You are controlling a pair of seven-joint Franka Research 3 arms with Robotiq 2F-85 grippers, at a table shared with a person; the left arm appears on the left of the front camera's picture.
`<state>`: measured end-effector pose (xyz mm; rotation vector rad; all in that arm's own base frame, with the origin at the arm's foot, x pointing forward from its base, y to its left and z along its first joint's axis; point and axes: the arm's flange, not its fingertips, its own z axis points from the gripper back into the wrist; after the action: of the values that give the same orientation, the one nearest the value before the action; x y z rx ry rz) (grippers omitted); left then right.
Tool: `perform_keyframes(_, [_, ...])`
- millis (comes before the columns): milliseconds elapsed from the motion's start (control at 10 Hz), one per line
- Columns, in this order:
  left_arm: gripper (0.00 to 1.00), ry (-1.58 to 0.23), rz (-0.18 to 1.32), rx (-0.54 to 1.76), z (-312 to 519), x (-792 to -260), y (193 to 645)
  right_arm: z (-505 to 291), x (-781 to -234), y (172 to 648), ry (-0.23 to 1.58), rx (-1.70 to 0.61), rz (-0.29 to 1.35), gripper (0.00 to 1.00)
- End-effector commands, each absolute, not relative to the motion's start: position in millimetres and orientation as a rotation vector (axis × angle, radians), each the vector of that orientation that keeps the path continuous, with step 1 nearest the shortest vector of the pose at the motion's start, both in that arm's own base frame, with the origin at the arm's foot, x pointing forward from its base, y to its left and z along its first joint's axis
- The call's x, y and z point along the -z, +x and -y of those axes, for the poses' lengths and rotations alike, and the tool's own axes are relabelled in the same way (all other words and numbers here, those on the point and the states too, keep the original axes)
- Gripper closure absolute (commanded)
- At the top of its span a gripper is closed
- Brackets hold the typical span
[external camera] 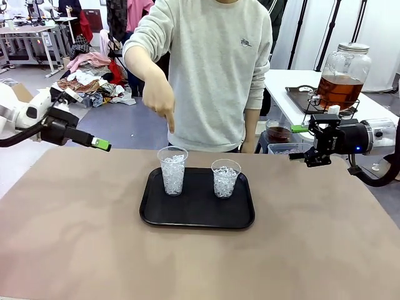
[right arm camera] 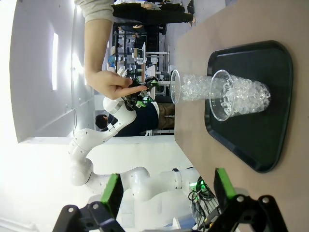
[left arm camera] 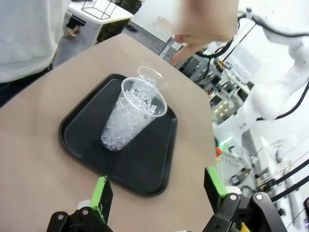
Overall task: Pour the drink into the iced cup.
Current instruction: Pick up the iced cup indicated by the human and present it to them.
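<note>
Brown matting covers the table (external camera: 75,237), which takes up the lower half of the front frame. A person in a grey sweatshirt stands at its far edge. One hand (external camera: 159,97) hangs at upper centre, index finger pointing down at the cup on the picture's left.

A black tray (external camera: 197,217) sits at the centre of the table. The drink (external camera: 339,90) is well away from it, at the upper right of the front frame. It is amber liquid inside a lidded glass jar dispenser (external camera: 345,62) on a separate white table behind my right arm.

Two clear plastic cups stand upright on the tray, side by side but apart. The left cup (external camera: 173,172) is the taller and the right cup (external camera: 225,178) the shorter. Both hold ice and nothing coloured, so I judge that no pouring has happened. I take the pointed-at cup as the target, though that is my reading of the gesture.

The left end effector (left arm camera: 158,188) hovers at the left of the front frame with its fingers spread wide, holding nothing. The right end effector (right arm camera: 169,191) is likewise spread and empty, off to the right of the tray. As I see it the whole job is ahead: fetching the drink, bringing it over and filling the cup.
</note>
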<state>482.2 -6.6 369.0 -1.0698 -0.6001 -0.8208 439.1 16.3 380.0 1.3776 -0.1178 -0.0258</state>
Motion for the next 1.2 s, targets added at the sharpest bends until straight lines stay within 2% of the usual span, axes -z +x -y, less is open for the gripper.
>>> perform_keyframes(0, [0.0,-0.986,0.745,0.951,16,-353,476,-16,-382,439,1.379,0.025,0.122,0.0])
perform_keyframes(400, [0.0,-0.877,0.935,1.04,43,-332,470,-16,-382,439,1.379,0.025,0.122,0.0])
perform_keyframes(800, [0.0,-0.741,1.018,1.121,71,-303,450,-16,-382,439,1.379,0.025,0.122,0.0])
perform_keyframes(1100, [0.0,-0.749,1.087,1.174,79,-289,440,-16,-382,439,1.379,0.025,0.122,0.0])
